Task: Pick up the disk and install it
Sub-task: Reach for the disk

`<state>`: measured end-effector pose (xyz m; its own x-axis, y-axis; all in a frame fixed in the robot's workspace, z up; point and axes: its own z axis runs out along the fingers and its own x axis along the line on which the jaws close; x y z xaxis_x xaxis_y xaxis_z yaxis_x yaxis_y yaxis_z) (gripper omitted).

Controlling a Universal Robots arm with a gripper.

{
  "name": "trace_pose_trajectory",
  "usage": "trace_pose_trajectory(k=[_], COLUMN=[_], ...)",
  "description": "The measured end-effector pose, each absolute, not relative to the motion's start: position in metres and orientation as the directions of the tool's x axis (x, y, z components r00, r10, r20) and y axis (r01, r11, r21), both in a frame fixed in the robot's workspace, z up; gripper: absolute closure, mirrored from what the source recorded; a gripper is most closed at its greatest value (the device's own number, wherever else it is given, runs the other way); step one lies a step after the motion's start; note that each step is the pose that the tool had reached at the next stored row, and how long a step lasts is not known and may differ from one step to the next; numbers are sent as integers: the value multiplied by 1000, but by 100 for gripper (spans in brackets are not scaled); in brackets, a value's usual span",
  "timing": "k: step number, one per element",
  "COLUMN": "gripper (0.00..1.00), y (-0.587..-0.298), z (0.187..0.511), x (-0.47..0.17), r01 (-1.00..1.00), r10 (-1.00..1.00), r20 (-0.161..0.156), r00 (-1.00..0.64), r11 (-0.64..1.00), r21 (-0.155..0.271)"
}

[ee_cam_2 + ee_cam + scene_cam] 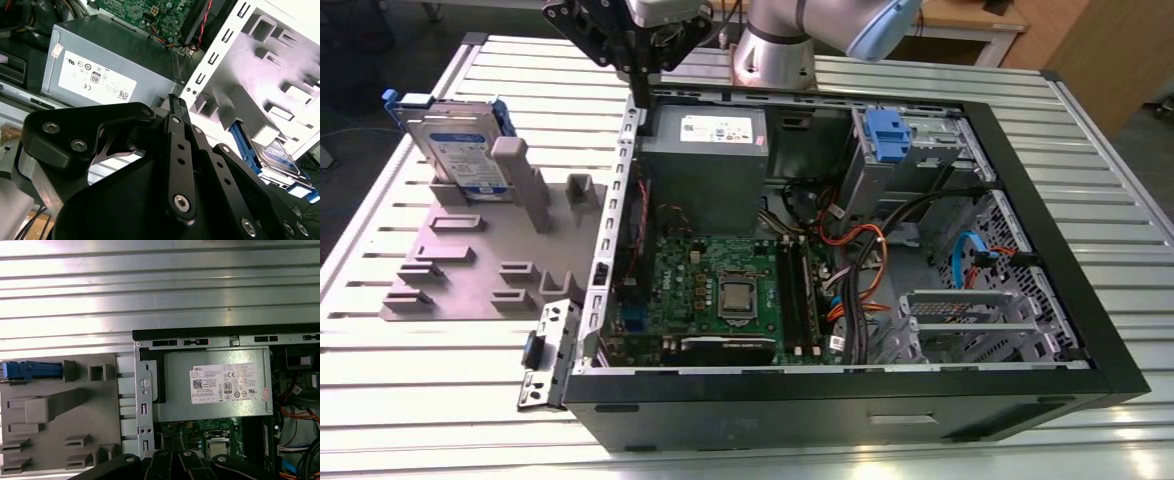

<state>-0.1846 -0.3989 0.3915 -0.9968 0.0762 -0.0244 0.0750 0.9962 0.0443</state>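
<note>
Over the edge of the open computer case (854, 405), at one corner, the jaws hang pointing down. We see them drawn together to a narrow tip with nothing in their grip. In the second wrist view their black links run in to a single point.

Just beneath and beside the jaws, inside the case, lies the big grey metal box (707, 160) (100, 70) (215, 385) with its white sticker facing up. Beyond the box from the jaws we see the green circuit board (720, 290), flat on the case floor. Across the box from the jaws stands the small blue latch piece (887, 135) in its silver cage, and near it a tangle of orange and black cables (854, 245) runs down the case.

On the other side of the case wall from the box, just beside the case, a grey fixture (467, 270) (60, 440) lies on the ribbed metal bench (427, 400). The disk (454, 140) (280, 152) (32, 371) stands upright on its edge in a slot of this fixture, toward the exterior view's left of the jaws and apart from them. Its white-and-blue label faces the exterior camera, and the blue frame runs along its edges. The jaws touch neither the disk nor the fixture.
</note>
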Motion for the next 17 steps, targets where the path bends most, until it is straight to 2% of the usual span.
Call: trace_pose_trajectory(k=[17], gripper=[89], y=[-399], z=[391], x=[-195], r01=[75], r10=[76], r20=[-24], r00=[-997], r11=[996], r21=[44])
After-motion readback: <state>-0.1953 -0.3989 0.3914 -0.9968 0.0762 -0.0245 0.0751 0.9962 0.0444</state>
